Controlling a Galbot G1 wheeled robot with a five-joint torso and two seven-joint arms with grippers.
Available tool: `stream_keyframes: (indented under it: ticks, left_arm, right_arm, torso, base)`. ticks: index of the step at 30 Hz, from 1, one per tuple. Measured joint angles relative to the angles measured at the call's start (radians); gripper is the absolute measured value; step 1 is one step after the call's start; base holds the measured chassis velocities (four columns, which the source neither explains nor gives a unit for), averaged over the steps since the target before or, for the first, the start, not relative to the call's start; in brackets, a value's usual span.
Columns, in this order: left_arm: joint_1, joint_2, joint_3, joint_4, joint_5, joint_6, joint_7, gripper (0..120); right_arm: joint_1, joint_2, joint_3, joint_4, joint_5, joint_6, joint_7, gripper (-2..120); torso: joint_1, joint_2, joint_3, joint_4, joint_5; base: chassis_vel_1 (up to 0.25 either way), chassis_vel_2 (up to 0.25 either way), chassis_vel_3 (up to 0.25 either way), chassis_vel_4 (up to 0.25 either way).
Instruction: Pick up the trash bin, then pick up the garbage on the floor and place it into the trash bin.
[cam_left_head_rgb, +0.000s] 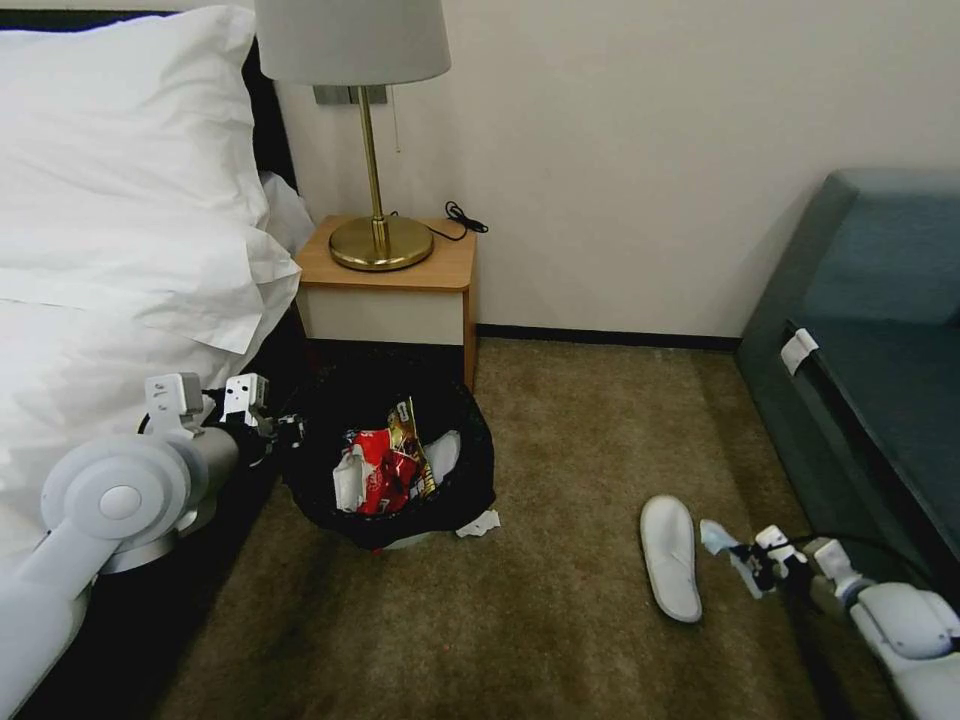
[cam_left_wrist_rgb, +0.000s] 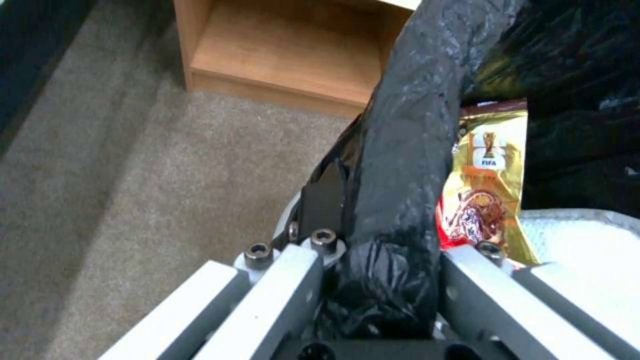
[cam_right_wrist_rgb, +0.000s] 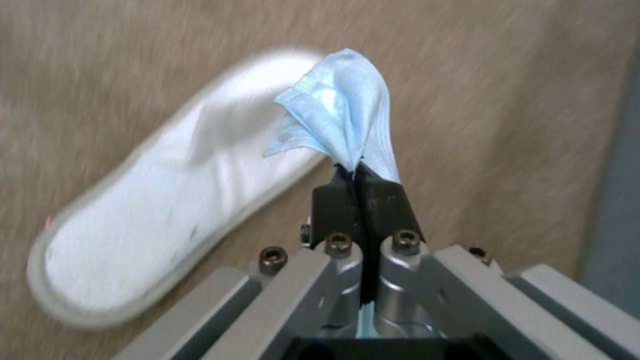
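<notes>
The trash bin (cam_left_head_rgb: 330, 480), lined with a glossy black bag, sits low in front of the nightstand. It holds red-white and gold wrappers (cam_left_head_rgb: 385, 470). My left gripper (cam_left_head_rgb: 289, 432) is shut on its rim (cam_left_wrist_rgb: 400, 150), with the gold wrapper (cam_left_wrist_rgb: 490, 185) just inside. My right gripper (cam_left_head_rgb: 742, 562) is shut on a pale blue face mask (cam_right_wrist_rgb: 340, 115), held above the carpet. Beside it lies a white slipper (cam_left_head_rgb: 670, 555) (cam_right_wrist_rgb: 167, 210). A crumpled white tissue (cam_left_head_rgb: 478, 524) lies against the bin's base.
A wooden nightstand (cam_left_head_rgb: 400, 290) with a brass lamp (cam_left_head_rgb: 378, 240) stands behind the bin. The bed (cam_left_head_rgb: 110, 300) runs along the left and a blue sofa (cam_left_head_rgb: 880, 360) along the right. Brown carpet (cam_left_head_rgb: 560, 440) lies open between bin and slipper.
</notes>
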Motion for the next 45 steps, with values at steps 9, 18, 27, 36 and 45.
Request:
stream_keyframes:
  ticks: [9, 18, 27, 36, 45]
  left_arm:
    - [0.006, -0.006, 0.000, 0.001, 0.012, 0.000, -0.002, 3]
    - [0.007, -0.010, -0.002, 0.004, 0.015, 0.000, -0.003, 3]
    - [-0.001, -0.013, -0.003, 0.014, 0.015, 0.000, -0.002, 3]
    - [-0.003, -0.014, 0.008, 0.020, 0.021, 0.000, 0.005, 3]
    - [-0.008, -0.027, 0.016, 0.031, 0.030, 0.000, 0.015, 3]
  right_arm:
    - [0.058, -0.032, 0.040, 0.130, 0.137, -0.047, 0.019, 0]
    - [0.143, -0.051, -0.005, 0.218, 0.274, -0.092, 0.048, 0]
    - [0.245, -0.040, -0.098, 0.296, 0.375, -0.123, 0.098, 0]
    - [0.428, 0.026, -0.251, 0.338, 0.444, -0.161, 0.130, 0]
    - [0.587, 0.112, -0.355, 0.298, 0.473, -0.186, 0.142, 0]
  torso:
    - [0.000, 0.000, 0.000, 0.0001, 0.0000]
    - [0.000, 0.000, 0.000, 0.0001, 0.0001]
    - [0.000, 0.000, 0.000, 0.0001, -0.0001]
    - [0.000, 0.000, 0.000, 0.0002, -0.0001]
    - [0.000, 0.000, 0.000, 0.0002, -0.0002]
  base:
    - [0.000, 0.000, 0.000, 0.000]
    - [0.000, 0.000, 0.000, 0.000]
    - [0.000, 0.000, 0.000, 0.000]
    - [0.000, 0.000, 0.000, 0.000]
    - [0.000, 0.000, 0.000, 0.000]
